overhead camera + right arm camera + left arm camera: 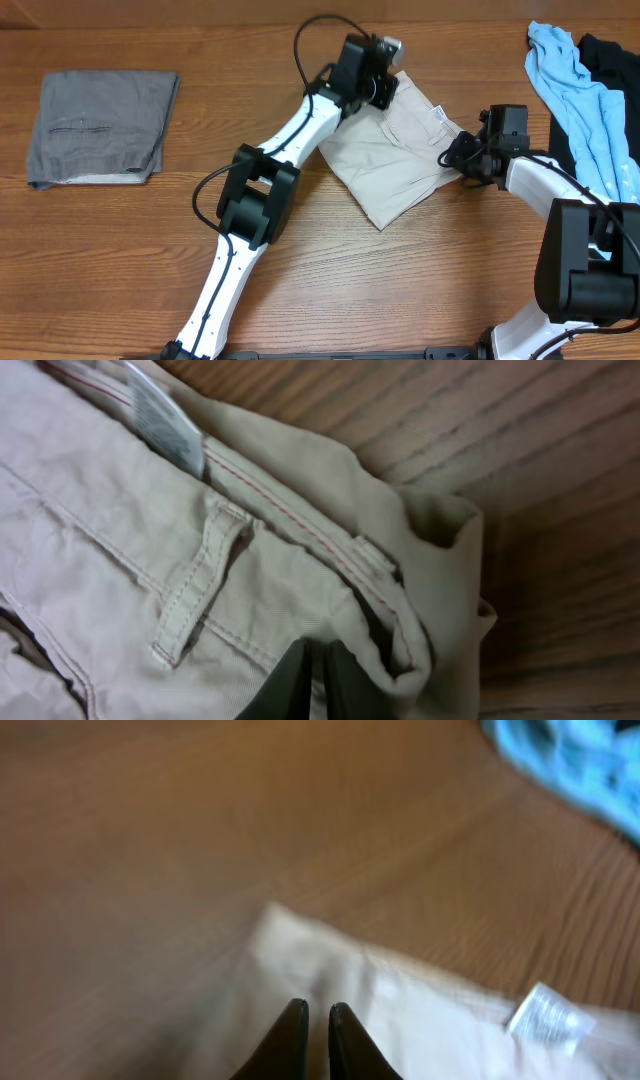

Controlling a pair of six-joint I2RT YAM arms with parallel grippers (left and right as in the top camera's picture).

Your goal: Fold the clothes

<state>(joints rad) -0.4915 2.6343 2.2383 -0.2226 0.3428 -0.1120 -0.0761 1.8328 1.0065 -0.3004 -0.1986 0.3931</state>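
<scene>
The clothes [390, 155], pale beige shorts, lie folded at the table's centre. In the right wrist view the clothes [120, 530] show a belt loop, the waistband and a white tag [165, 415]. My left gripper [385, 85] hovers over their far corner. In the blurred left wrist view its fingers [318, 1012] stand almost together above the flat clothes [430, 1020], with nothing seen between them. My right gripper [458, 155] is at the waistband on the right. There its fingers [318, 660] are just above a fold of the cloth.
A folded grey garment [100, 125] lies at the far left. A light blue cloth [580, 100] and a black garment [615, 55] are heaped at the right edge, close behind my right arm. The blue cloth [570, 765] also shows in the left wrist view.
</scene>
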